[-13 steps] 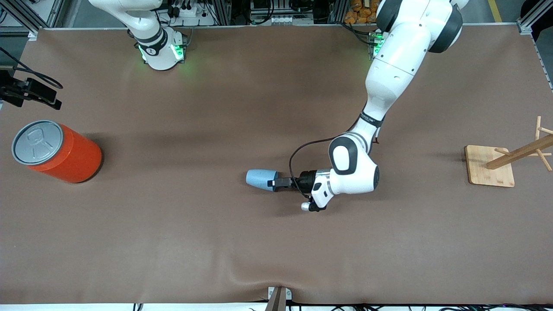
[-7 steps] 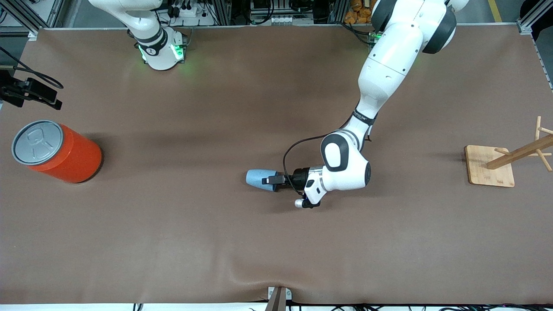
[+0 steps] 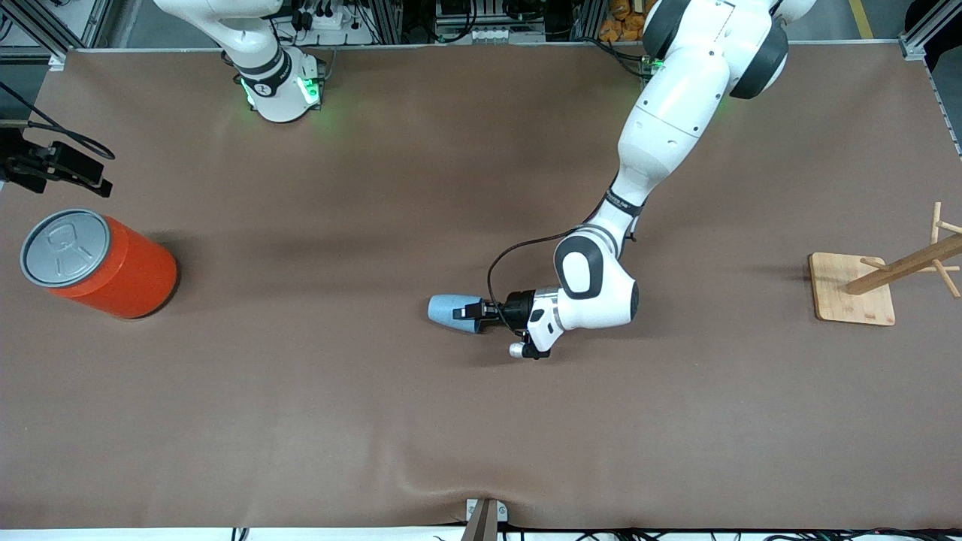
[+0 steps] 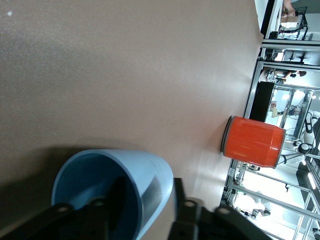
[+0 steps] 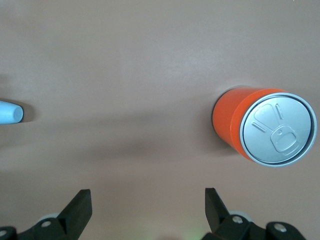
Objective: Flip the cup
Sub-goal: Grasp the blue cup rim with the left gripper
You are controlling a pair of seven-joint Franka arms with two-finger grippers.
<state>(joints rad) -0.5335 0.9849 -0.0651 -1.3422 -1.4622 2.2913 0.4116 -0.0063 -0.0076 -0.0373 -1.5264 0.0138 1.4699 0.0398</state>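
Table: cup, can, rack

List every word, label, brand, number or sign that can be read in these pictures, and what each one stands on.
No text can be read anywhere.
Left arm: a dark band near the wrist carries small white print, too small to read.
Orange can: the grey lid bears only an embossed pull-tab shape, no letters.
Cup: plain light blue, no marking.
Wooden rack: no marking.
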